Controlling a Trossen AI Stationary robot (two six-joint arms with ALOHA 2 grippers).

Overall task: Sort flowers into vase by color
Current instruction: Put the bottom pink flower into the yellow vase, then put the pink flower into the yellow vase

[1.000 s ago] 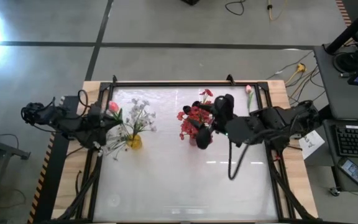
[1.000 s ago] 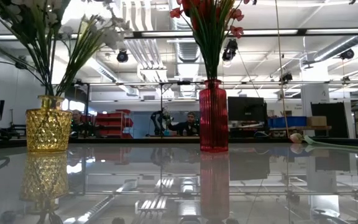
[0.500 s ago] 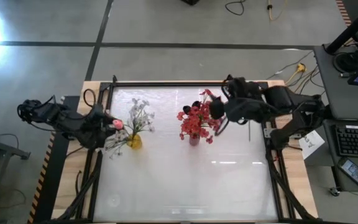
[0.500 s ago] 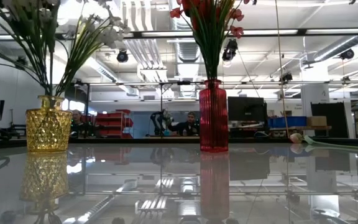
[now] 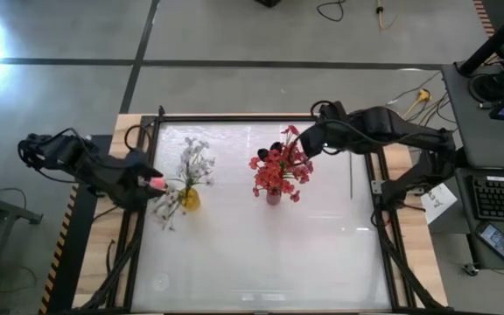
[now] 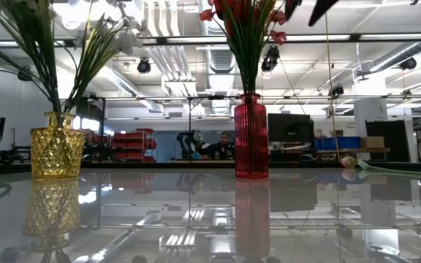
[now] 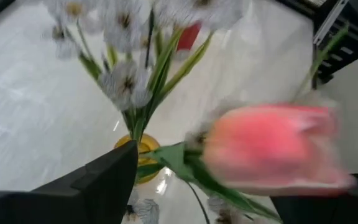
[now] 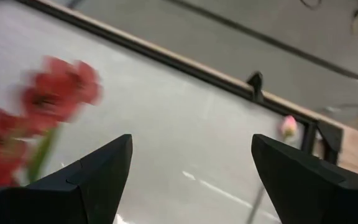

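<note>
A yellow vase (image 5: 190, 200) holds white flowers (image 5: 194, 160). A red vase (image 6: 251, 135) holds red flowers (image 5: 278, 168). My left gripper (image 5: 150, 183) stands open left of the yellow vase, and a pink bud (image 7: 272, 148) on a green stem sits between its fingers. Where that stem ends is hidden. My right gripper (image 8: 191, 180) hangs open and empty above the red flowers' far right side. Another pink flower (image 6: 351, 162) lies flat on the table at the far right. My left gripper is open around the pink bud (image 5: 158, 184). I cannot tell whether either finger touches the bud or its stem.
The glossy white tabletop (image 5: 261, 254) is bounded by a black frame (image 5: 234, 116). The loose flower's stem (image 5: 351, 179) lies along the right side, under the right arm. People and shelves show in the room behind.
My left gripper has moved toward the table's near edge beside the yellow vase, and the pink bud has gone with it. My right gripper has come down from beside the red vase and drawn back toward the far edge, above the red flowers. The white flowers' stems have shifted a little.
</note>
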